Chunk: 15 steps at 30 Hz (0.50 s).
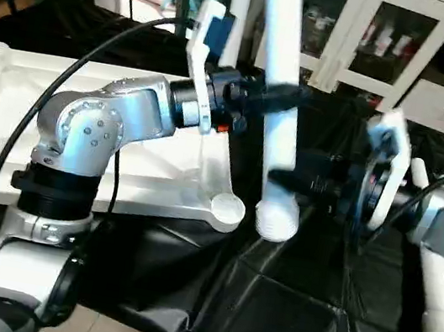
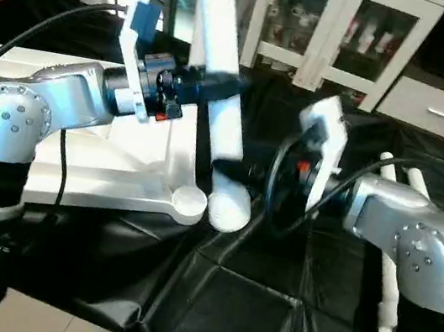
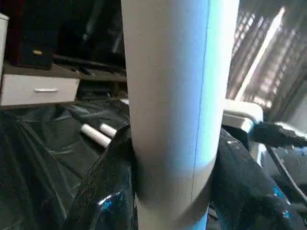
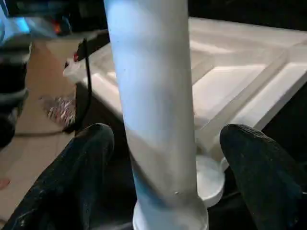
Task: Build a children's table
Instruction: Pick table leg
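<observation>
L arm is reaching in from the left w/ elbow bent, forearm running roughly level across the work. Left gripper is clamping the white leg, black fingers pressing on both sides of the tube. R arm is coming in from the right, forearm angled inward, wrist bent twd the leg's lower part. Right gripper is sitting spread wide, fingers standing clear on either side of the tube, not touching it.
</observation>
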Motion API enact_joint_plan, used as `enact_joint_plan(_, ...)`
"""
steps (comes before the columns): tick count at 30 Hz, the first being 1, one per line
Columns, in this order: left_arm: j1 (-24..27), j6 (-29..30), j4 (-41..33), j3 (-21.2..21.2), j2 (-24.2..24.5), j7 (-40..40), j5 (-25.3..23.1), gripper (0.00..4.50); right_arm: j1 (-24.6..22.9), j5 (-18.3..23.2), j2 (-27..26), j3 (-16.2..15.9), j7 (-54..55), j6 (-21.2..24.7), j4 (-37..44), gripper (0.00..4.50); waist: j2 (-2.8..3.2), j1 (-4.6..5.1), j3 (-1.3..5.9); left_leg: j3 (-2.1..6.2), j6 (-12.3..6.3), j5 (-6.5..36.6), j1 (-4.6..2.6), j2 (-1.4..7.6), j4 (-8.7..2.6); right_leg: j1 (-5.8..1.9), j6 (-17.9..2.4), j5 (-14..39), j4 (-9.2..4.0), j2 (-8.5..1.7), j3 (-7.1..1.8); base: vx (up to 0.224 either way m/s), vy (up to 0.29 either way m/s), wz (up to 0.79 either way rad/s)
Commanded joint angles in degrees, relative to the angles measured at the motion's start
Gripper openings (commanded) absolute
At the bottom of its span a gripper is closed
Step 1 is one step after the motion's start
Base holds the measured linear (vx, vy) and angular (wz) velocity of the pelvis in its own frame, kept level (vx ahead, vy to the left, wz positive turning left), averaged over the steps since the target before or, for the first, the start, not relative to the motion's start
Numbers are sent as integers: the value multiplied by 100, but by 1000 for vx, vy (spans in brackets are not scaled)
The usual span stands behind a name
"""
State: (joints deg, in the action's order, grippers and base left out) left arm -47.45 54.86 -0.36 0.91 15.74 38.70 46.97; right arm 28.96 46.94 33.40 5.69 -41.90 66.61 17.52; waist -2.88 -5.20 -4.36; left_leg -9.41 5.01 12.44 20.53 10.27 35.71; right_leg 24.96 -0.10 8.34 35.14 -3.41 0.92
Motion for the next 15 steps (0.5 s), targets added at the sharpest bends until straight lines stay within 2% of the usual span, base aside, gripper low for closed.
enact_joint_plan(1, 24, -126, -246, -192, 38, 183, -102, 180, -76, -37, 168, -145, -99, -65, 185, 392, -44, -28, 465, -7, -21, 250, 17, 143, -390, -411, -851, 1661, -362, -305, -153, 0, 0, 0)
enact_joint_plan(4, -17, -174, -237, -265, 59, 261, -144, 180, -152, -49, 191, -250, -119, -20, 291, 392, -67, -29, 460, -11, -14, 289, 31, 135, -389, -413, -831, 1700, -366, -304, -157, 0, 0, 0)
enact_joint_plan(14, -23, -251, -220, -306, 79, 402, -207, 180, -339, -132, 261, -452, -163, -197, 417, 392, -57, -22, 458, -4, 18, 361, 36, 128, -389, -399, -751, 1906, -385, -295, -148, 0, 0, 0)
enact_joint_plan(15, -17, -256, -227, -319, 94, 434, -213, 180, -348, -146, 258, -455, -161, -213, 412, 356, -63, -22, 461, -4, 17, 357, 37, 127, -388, -399, -737, 1911, -384, -297, -148, 0, 0, 0)
